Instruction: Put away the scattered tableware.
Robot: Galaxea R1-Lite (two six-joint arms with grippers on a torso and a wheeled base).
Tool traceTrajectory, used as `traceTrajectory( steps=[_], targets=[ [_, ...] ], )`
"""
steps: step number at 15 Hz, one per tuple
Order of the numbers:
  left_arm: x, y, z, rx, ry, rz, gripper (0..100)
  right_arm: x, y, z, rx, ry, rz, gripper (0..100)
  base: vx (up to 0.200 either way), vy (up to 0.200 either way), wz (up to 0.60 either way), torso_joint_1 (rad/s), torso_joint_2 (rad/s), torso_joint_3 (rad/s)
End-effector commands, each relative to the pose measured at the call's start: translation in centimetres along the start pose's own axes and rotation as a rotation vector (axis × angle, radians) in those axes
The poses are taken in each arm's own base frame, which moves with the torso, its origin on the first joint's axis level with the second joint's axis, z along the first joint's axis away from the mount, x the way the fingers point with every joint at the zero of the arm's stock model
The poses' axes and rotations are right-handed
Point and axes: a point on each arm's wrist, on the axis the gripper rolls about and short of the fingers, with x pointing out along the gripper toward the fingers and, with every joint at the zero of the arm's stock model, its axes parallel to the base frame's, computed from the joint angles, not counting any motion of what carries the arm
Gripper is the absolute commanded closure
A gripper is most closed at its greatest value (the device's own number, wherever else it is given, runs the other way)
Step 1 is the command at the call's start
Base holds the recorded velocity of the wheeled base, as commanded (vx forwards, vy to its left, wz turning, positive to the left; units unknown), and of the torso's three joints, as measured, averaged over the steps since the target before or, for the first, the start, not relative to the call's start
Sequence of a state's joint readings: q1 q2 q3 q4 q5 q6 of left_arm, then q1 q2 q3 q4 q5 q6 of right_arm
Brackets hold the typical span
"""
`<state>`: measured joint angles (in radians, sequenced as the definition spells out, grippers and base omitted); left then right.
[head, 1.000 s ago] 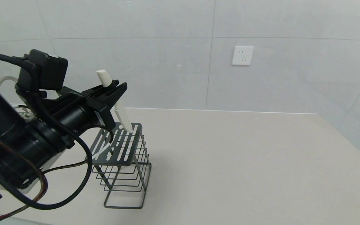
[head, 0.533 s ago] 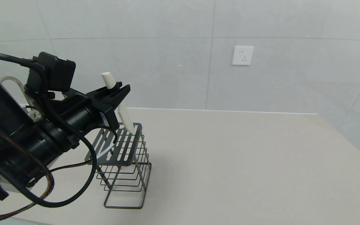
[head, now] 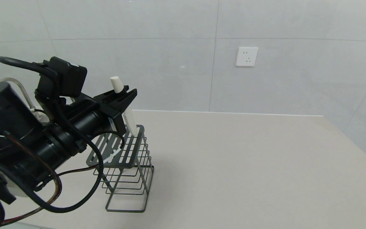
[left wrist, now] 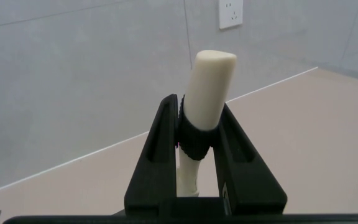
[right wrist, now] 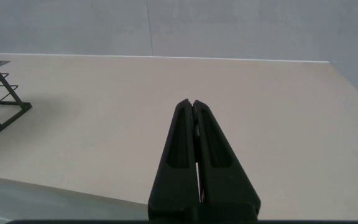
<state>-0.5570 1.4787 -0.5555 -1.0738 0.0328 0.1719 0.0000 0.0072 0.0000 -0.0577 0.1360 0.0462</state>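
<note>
The left gripper (head: 124, 95) is clenched on a smooth cream utensil handle (head: 117, 84), round-ended and tilted. Its lower end is at the slotted metal top of the dark wire rack (head: 129, 178), at 8 o'clock on the matte beige table (head: 249, 165). The right gripper (right wrist: 194, 118) is pressed closed, holding nothing.

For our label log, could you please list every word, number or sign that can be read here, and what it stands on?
No text can be read.
Sticker on the left tool: too small to read.
Wall socket: slot holes only, no print.
White-handled utensil and wire rack: no marks visible.
</note>
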Motion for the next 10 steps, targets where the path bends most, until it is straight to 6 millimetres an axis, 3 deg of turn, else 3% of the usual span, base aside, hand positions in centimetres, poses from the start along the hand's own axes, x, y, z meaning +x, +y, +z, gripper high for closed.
traceTrajectory(
  steps=[1, 10],
  targets=[
    [0.1, -0.05, -0.32, 0.002, 0.014, 0.0, 100, 0.02, 0.0, 0.01, 0.0, 0.001, 0.001, 100, 0.0, 0.0, 0.0, 0.0, 0.0, 0.0],
    [0.44, 0.0, -1.3, -0.02, 0.052, 0.002, 100, 0.02, 0.0, 0.01, 0.0, 0.001, 0.001, 100, 0.0, 0.0, 0.0, 0.0, 0.0, 0.0]
  ],
)
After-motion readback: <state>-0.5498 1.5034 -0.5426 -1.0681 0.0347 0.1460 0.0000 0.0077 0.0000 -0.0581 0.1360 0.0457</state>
